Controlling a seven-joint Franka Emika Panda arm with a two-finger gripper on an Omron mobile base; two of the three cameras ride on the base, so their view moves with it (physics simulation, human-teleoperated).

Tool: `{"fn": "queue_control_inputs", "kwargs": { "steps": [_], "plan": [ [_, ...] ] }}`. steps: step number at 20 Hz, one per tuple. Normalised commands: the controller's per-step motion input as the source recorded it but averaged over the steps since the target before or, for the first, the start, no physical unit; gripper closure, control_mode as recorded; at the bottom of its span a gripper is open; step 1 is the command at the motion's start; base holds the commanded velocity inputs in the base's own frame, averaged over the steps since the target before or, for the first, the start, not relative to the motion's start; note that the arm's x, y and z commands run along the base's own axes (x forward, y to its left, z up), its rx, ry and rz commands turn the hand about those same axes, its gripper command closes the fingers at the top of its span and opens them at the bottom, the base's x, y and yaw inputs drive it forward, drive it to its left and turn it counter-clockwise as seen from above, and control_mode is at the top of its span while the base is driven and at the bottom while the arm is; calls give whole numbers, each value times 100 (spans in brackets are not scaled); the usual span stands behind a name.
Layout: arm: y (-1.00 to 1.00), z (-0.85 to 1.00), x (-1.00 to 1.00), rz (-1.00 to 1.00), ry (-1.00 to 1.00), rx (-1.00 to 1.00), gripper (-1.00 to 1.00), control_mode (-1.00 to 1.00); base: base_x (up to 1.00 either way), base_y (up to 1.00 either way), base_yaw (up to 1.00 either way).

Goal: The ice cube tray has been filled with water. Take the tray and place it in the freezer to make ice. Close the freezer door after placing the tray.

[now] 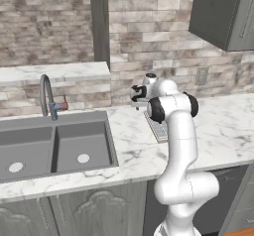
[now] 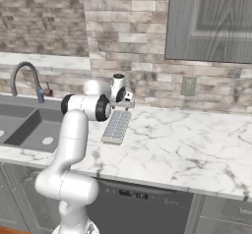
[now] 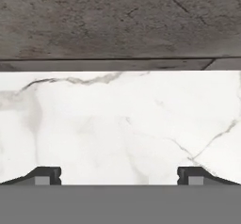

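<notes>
Gripper point(image 3: 119, 176) spread wide, nothing between the fingertips point(image 3: 46, 175); bare white marble counter point(image 3: 117, 124) ahead of it, brick wall point(image 3: 117, 20) beyond. Ice cube tray point(image 2: 116, 127) lies flat on the counter just below and in front of the hand, untouched. Sink point(image 1: 54, 146) sits well off to the gripper's left.

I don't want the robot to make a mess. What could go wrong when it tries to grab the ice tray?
1. The ice cube tray lies flat on the counter with water in its cells; tilting it during the lift could spill the water.
2. In the hand view the open fingers face bare marble near the wall, not the tray, so closing now would likely grab nothing.
3. The tray is long; gripped at one end, it might sag or slip.
</notes>
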Motion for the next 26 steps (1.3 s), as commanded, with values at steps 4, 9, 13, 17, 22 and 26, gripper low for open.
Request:
{"fn": "queue_control_inputs", "kwargs": {
  "steps": [4,9,13,17,22,26],
  "plan": [
    [0,-36,-77,0,4,-2,-100,-100,0,0,0],
    [-14,-36,-92,0,3,-1,-100,-100,0,0,0],
    [-33,-25,-69,3,0,0,-100,-100,0,0,0],
    [-30,-12,-49,5,0,0,-100,-100,0,0,0],
    [-21,-14,-52,4,0,0,-100,-100,0,0,0],
    [-18,-16,-57,4,0,0,-100,-100,0,0,0]
  ]
}}
